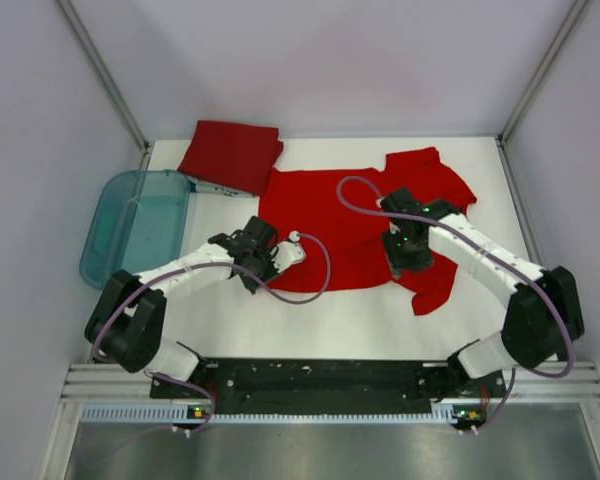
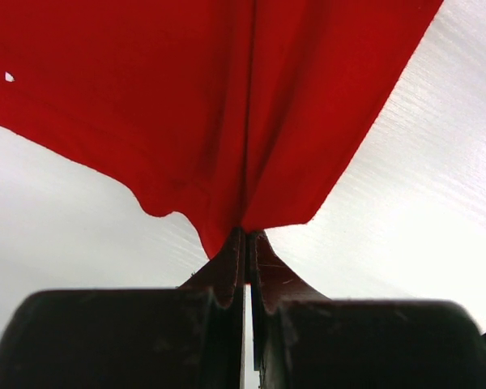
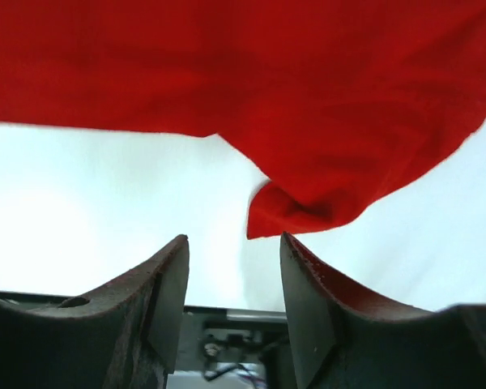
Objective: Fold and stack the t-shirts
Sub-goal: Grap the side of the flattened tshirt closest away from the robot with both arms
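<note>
**A:** What is the left pincer (image 2: 247, 243) doing?

**B:** It is clenched on a pinch of the spread t-shirt (image 1: 340, 215). The red cloth fans out in a crease from between its fingers.

**A:** And the right pincer (image 3: 233, 240)?

**B:** Released. Its jaws stand apart, and a curled corner of the same shirt lies just ahead of the gap, untouched.

**A:** Where does that shirt lie?

**B:** On the white table (image 1: 360, 320), to the right of the teal tub (image 1: 135, 225) and apart from it. It is mostly flat, with a rumpled sleeve on the side away from the tub. The left pincer grips the edge nearer the tub, and the right pincer hangs over the side farther from it.

**A:** Is there a second shirt?

**B:** Yes, a folded t-shirt (image 1: 230, 155) lies just beyond the tub's far right corner. Its corner meets the spread shirt's edge, but I cannot tell whether they touch.
</note>
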Controlling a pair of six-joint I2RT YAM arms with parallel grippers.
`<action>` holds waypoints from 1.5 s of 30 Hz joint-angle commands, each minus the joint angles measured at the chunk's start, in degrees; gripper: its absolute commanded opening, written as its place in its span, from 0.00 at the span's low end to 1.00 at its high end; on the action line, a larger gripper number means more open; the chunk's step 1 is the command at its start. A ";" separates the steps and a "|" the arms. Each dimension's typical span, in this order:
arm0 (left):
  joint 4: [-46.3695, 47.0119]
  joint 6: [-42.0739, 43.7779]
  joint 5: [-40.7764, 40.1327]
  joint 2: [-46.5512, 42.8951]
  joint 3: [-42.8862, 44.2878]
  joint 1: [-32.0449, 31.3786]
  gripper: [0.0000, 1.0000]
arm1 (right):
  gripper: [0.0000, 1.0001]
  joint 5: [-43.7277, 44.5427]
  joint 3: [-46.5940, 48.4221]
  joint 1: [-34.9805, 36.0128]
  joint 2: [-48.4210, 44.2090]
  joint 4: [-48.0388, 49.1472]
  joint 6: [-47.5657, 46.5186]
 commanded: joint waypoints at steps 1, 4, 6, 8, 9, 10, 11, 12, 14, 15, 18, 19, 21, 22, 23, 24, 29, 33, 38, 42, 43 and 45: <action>1.30 -0.58 -1.56 -1.65 0.53 -0.09 0.00 | 0.46 3.38 8.90 7.64 7.39 -8.02 -25.85; 1.30 -0.67 -2.35 -2.62 0.54 -0.09 0.00 | 0.45 -1.48 7.43 8.80 5.83 -4.77 -38.28; 1.65 -0.50 -2.62 -3.41 0.18 -0.09 0.00 | 0.46 -8.52 3.22 8.72 2.41 -5.29 -44.53; 1.74 -0.50 -2.62 -3.85 -0.08 -0.09 0.00 | 0.47 -12.50 -2.48 8.63 -2.16 -5.47 -48.23; 1.74 -0.58 -2.62 -3.94 -0.17 -0.01 0.00 | 0.48 -13.73 -5.30 8.72 -3.75 -5.29 -49.73; 1.83 -0.58 -2.53 -3.94 -0.26 -0.01 0.00 | 0.48 -14.96 -8.46 8.72 -5.24 -5.03 -51.05; 1.66 -0.58 -2.53 -3.85 -0.26 -0.01 0.00 | 0.49 -15.15 -10.93 8.72 -5.87 -4.07 -51.50; 1.74 -0.50 -2.62 -3.68 0.00 -0.01 0.00 | 0.49 -14.45 -13.21 8.72 -5.96 -2.67 -50.98; 1.74 -0.58 -3.14 -3.50 0.27 -0.01 0.00 | 0.49 -10.43 -16.04 9.15 -5.26 1.01 -50.10; 1.74 -0.58 -3.23 -3.50 0.27 -0.09 0.00 | 0.49 -9.01 -16.40 9.33 -4.56 2.77 -49.66; 1.57 -0.58 -2.88 -3.41 0.10 -0.01 0.00 | 0.50 -6.97 -15.70 9.42 -2.28 6.92 -47.90; 1.57 -0.50 -2.88 -3.41 0.18 -0.01 0.00 | 0.50 -6.71 -16.22 9.51 -1.31 7.71 -47.90; 1.65 -0.58 -2.97 -3.41 0.18 -0.01 0.00 | 0.50 -6.54 -17.71 10.21 1.15 8.50 -48.42; 1.65 -0.50 -3.06 -3.41 0.27 -0.01 0.00 | 0.50 -6.01 -18.07 10.91 2.11 9.20 -48.60; 1.65 -0.67 -3.06 -3.41 0.27 -0.09 0.00 | 0.50 -5.57 -17.90 11.35 3.08 9.90 -48.34; 1.57 -0.67 -3.14 -3.50 0.27 -0.01 0.00 | 0.49 -5.48 -17.81 11.44 3.87 10.96 -47.90; 1.13 -0.58 -3.23 -3.33 0.53 -0.01 0.00 | 0.49 -2.76 -19.12 11.53 8.10 12.28 -47.11; 0.95 -0.67 -3.58 -3.32 0.53 -0.09 0.00 | 0.49 -1.88 -19.21 11.70 8.72 11.59 -47.19; 0.86 -0.50 -4.64 -3.32 0.62 -0.09 0.00 | 0.10 1.37 -20.70 11.79 4.69 10.53 -47.28; -0.28 0.21 -7.17 -3.94 1.76 -0.01 0.00 | 0.00 6.02 -21.15 11.79 -2.51 7.64 -46.67; -0.98 0.47 -7.54 -4.37 2.20 -0.01 0.00 | 0.00 7.86 -21.06 11.71 -4.97 6.50 -46.67; -2.29 1.17 -7.63 -5.17 3.43 0.17 0.00 | 0.00 10.50 -20.88 11.53 -9.98 3.08 -46.58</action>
